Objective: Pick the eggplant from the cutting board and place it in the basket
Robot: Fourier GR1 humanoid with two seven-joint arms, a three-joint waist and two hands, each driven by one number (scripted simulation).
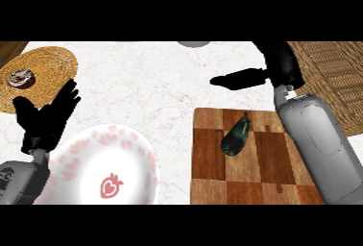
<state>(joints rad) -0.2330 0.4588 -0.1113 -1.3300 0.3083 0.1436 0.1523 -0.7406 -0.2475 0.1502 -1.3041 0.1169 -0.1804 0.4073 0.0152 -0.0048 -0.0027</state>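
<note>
— White marble counter (170,81), open stretch beyond the checkered wooden cutting board (269,178); woven wicker basket (333,62) far right.
— Glossy dark eggplant (236,137) lies on the board. Right hand (282,66) past its far edge, left hand (46,120) too: fingers slack, empty.

We're watching bare counter (163,86) stretching left of the right hand (280,67), nothing standing there. Just right of it the basket (333,62) is sitting close. Behind it, toward the wrist, the eggplant (236,135) is lying uncovered on the cutting board (212,163). The plate (85,158) and woven mat (50,62) are crowding the left hand (50,117).
</note>
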